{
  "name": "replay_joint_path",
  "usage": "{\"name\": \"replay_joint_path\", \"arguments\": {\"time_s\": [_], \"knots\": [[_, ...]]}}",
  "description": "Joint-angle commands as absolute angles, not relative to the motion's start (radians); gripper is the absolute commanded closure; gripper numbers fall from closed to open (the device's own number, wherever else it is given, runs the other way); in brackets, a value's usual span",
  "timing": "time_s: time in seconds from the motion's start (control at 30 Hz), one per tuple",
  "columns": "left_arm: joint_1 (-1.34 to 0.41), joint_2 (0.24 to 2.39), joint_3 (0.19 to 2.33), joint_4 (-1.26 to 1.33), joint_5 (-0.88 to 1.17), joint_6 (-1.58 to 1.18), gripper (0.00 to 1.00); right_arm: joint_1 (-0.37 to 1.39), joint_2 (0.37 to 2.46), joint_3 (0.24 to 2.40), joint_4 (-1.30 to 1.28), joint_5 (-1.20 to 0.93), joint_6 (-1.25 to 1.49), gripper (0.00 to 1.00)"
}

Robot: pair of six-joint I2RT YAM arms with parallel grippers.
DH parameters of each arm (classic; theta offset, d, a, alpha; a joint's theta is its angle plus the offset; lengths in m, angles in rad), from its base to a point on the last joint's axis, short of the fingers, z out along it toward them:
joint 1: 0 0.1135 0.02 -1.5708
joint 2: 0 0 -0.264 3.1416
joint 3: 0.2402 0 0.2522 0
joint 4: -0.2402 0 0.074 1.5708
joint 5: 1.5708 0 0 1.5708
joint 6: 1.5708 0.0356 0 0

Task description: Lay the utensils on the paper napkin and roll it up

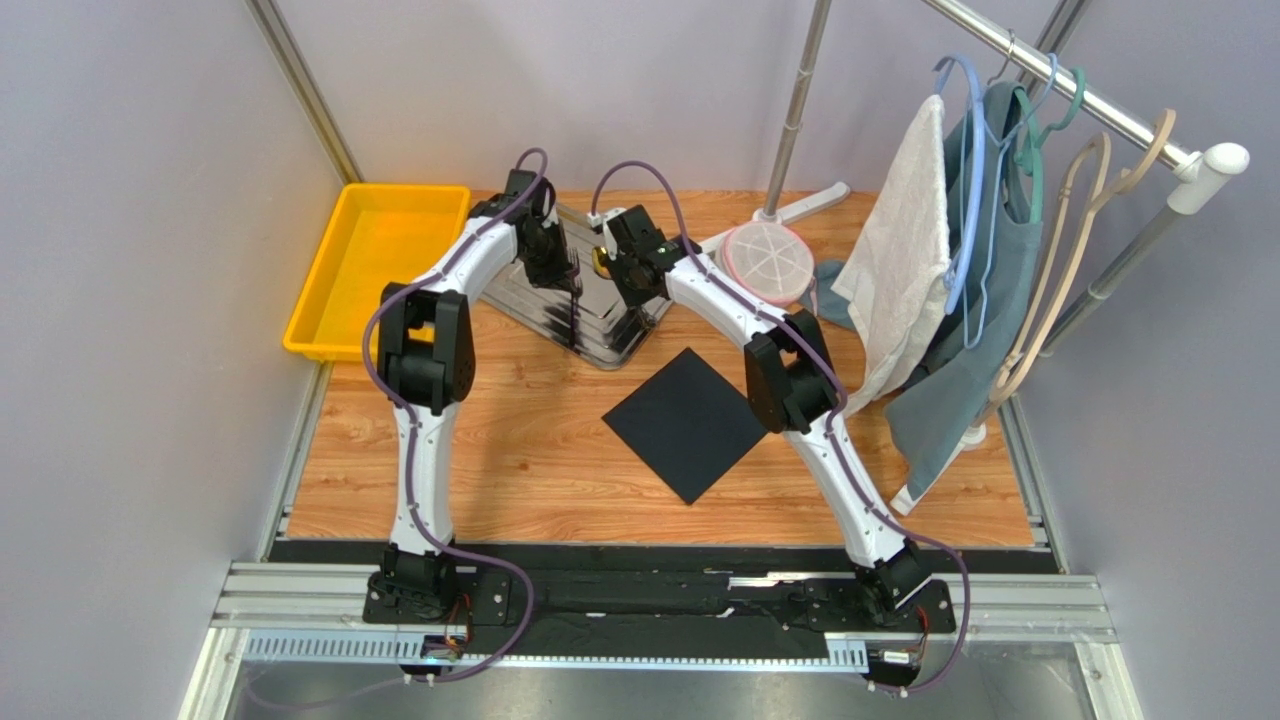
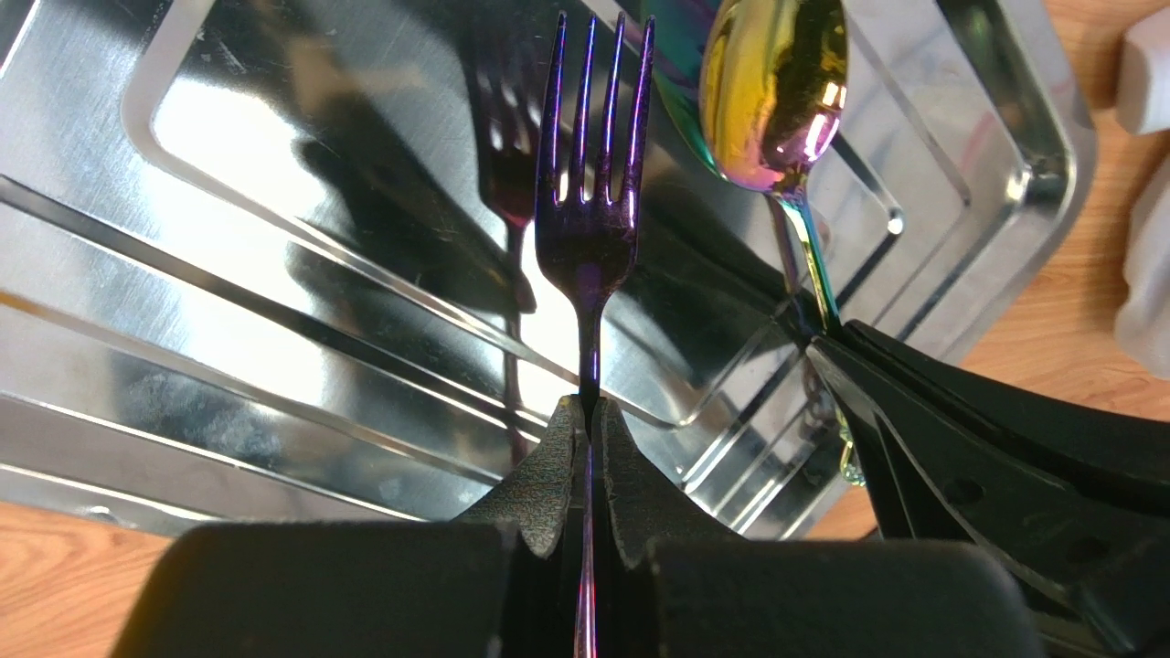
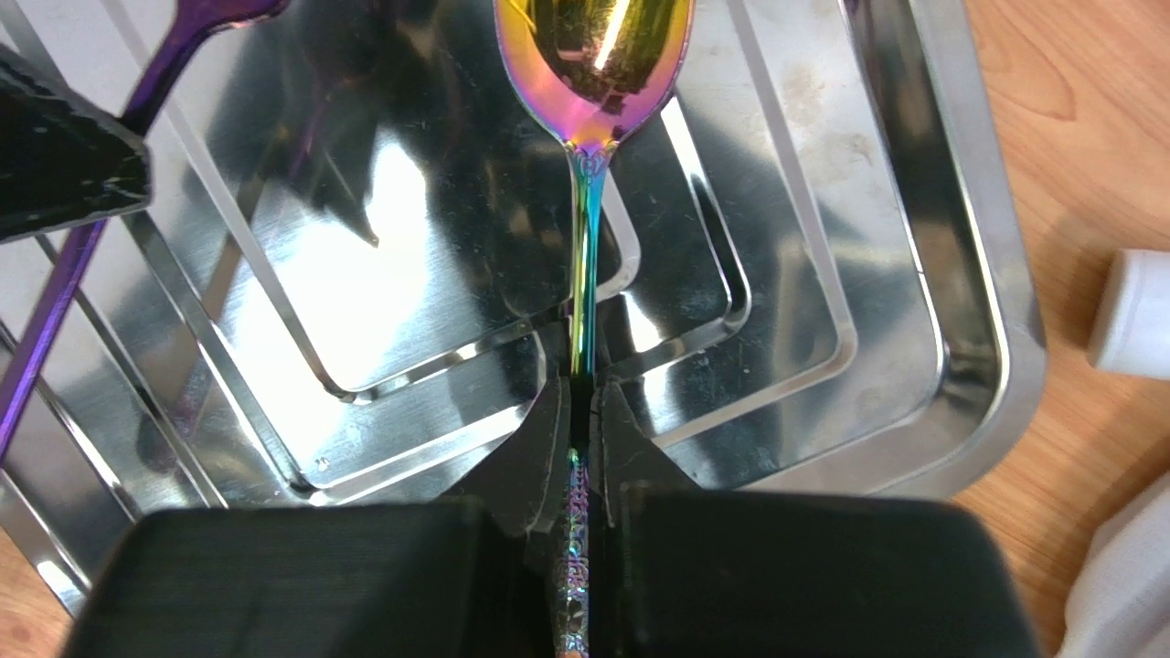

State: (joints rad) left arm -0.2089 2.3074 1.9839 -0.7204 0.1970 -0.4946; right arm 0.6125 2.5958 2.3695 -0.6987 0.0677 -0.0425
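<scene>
Black, thin and square, the paper napkin lay flat and unrolled on the light wooden surface. It was turned cornerwise like a diamond and sat closer to the right arm than to the left.

Both utensils were found away from it, over the shiny grey metal tray at the far side of the surface.

The slim purple metal fork had four straight tines and a mirror-like violet finish. Its reflection showed in the tray floor to its left. The left hand was clamped on the fork's narrow handle, fingers pressed together on it, with the tines pointing away from the wrist.

The spoon had a polished gold bowl shading to pink and violet at the rim. Its thin greenish handle carried a fine embossed pattern near the grip. The right hand was clamped on that handle, one finger on either side, with the bowl pointing away from the wrist.

In the left wrist view the spoon bowl stood just beside the fork's tines, on their right, with a gap between them. Whether either utensil touched the tray could not be determined. A yellow plastic bin stood beside the tray on its left.
</scene>
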Motion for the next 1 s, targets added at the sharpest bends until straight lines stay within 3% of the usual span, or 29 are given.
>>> {"name": "replay_joint_path", "arguments": {"time_s": [0.0,0.23,0.43,0.6,0.73,0.97], "knots": [[-0.204,2.171,1.973,-0.683,0.221,-0.485,1.00,0.609,2.422,2.320,-0.647,0.112,-0.031,1.00],[-0.212,1.990,1.823,-0.631,0.245,-0.466,1.00,0.589,2.095,2.056,-0.644,0.080,0.112,1.00],[-0.255,1.814,1.639,-0.595,0.255,-0.460,1.00,0.560,1.809,1.666,-0.649,0.046,0.169,1.00],[-0.376,1.700,1.462,-0.509,0.229,-0.483,1.00,0.558,1.538,1.375,-0.628,0.038,0.270,1.00],[-0.501,1.661,1.326,-0.434,0.161,-0.525,1.00,0.560,1.329,1.059,-0.445,0.078,0.325,1.00],[-0.688,1.741,1.305,-0.362,0.040,-0.606,1.00,0.555,1.298,1.016,-0.477,0.091,0.351,1.00]]}}
